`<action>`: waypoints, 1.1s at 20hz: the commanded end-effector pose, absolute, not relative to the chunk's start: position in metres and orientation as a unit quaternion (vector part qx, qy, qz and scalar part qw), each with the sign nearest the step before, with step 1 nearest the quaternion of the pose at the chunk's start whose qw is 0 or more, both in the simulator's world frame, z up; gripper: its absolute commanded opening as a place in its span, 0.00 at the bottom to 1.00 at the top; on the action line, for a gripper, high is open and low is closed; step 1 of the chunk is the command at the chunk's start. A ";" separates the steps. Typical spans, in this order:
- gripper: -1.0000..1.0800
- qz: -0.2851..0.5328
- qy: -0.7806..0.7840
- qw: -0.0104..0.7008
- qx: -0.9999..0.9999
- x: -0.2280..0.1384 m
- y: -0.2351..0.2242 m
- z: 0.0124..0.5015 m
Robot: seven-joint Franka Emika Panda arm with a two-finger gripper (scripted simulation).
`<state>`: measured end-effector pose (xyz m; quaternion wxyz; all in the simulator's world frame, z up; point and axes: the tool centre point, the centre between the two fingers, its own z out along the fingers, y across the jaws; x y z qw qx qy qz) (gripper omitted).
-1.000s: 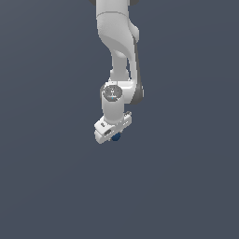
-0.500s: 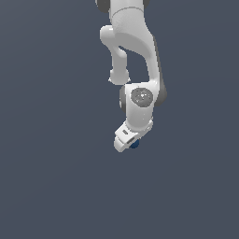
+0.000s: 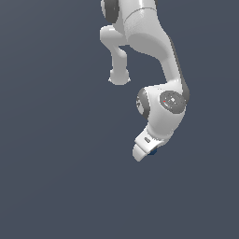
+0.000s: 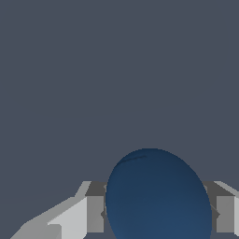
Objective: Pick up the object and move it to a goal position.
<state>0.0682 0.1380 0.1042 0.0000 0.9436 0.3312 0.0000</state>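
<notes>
A dark blue ball (image 4: 158, 196) sits clamped between the white gripper's (image 4: 156, 210) fingers (image 4: 79, 219), filling the space between them in the wrist view.

Seen close from the wrist, the smooth, plain ball bulges forward of the two fingers, one pressed against each of its sides, with only flat grey-blue background beyond it. From the exterior view the ball (image 3: 153, 151) shows as a small blue speck tucked at the gripper's (image 3: 145, 150) lower edge, toward the exterior view's right of the white finger housing. Above the ball, the Panda arm (image 3: 154, 51) bends down from the top of the picture through a rounded wrist joint (image 3: 164, 102), the gripper tilted and pointing down toward the exterior view's left.
</notes>
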 end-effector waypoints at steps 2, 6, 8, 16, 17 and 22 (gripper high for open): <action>0.00 0.000 0.331 0.000 0.944 0.081 0.158 0.111; 0.00 0.000 0.331 0.000 0.944 0.095 0.178 0.117; 0.00 0.000 0.331 0.000 0.944 0.101 0.186 0.120; 0.00 0.000 0.331 0.000 0.944 0.116 0.208 0.127; 0.00 0.000 0.331 0.000 0.944 0.117 0.210 0.127; 0.00 0.000 0.331 0.000 0.944 0.121 0.215 0.129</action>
